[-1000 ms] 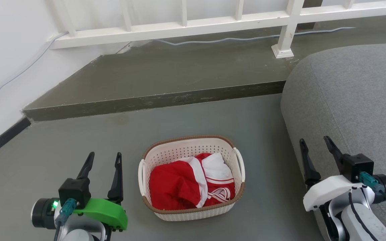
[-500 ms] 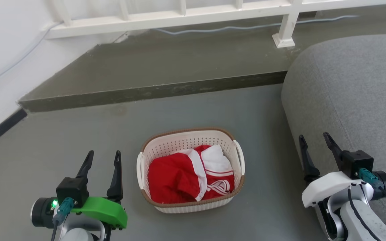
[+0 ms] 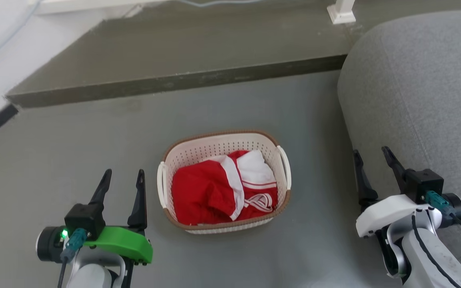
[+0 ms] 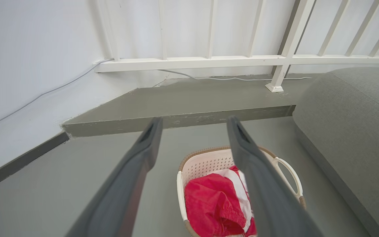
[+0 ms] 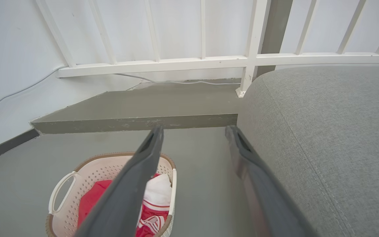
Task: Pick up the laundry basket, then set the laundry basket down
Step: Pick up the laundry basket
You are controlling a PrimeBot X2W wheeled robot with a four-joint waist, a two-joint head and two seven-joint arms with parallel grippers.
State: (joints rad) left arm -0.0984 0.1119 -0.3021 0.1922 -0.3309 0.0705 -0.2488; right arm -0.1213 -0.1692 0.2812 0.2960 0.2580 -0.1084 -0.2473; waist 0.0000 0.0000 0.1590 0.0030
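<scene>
Oval cream-white perforated plastic laundry basket [image 3: 214, 149] sits between left gripper [image 3: 124, 173] and right gripper [image 3: 370, 151], both spread, empty. Clamp each white side handle [image 3: 285, 168], then lift level.

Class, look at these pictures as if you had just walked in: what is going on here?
A two-armed robot faces a laundry basket that sits on the grey floor beside a grey sofa, with red and white clothing inside. Its left gripper and right gripper are both open, one on each side of the basket, neither touching it. The basket has not yet been picked up.
</scene>
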